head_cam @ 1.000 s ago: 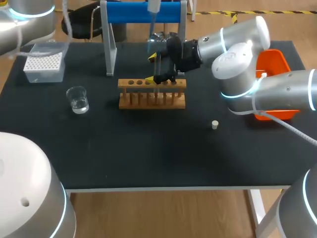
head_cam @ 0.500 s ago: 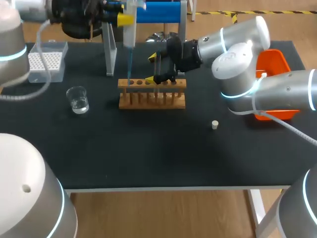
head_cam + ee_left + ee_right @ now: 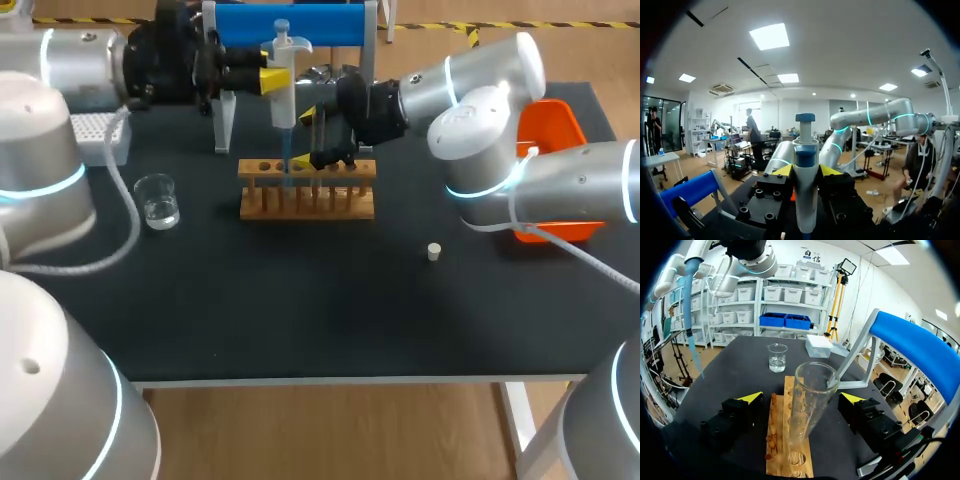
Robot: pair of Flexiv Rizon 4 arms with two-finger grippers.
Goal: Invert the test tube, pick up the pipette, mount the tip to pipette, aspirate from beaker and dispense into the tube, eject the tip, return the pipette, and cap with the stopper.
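A clear test tube (image 3: 807,405) stands open end up in the wooden rack (image 3: 307,200), also seen as the tube (image 3: 320,163) in the head view. My right gripper (image 3: 308,138) is open on either side of it; in its wrist view the right gripper (image 3: 801,397) leaves a gap on both sides of the tube. My left gripper (image 3: 272,80) is shut on the white pipette (image 3: 283,105), whose blue tip (image 3: 691,320) hangs over the rack's left part, beside the tube. The left wrist view shows the pipette (image 3: 805,190) upright in the left gripper (image 3: 806,172). The small stopper (image 3: 434,251) lies to the right of the rack.
A beaker (image 3: 157,200) with water stands left of the rack. The tip box (image 3: 100,140) sits at the back left, the blue pipette stand (image 3: 290,25) behind the rack, an orange bin (image 3: 555,125) at the right edge behind my right arm.
My left gripper has carried the pipette down and to the right, from the rack's left end toward the tube. The right arm has stayed still around the tube.
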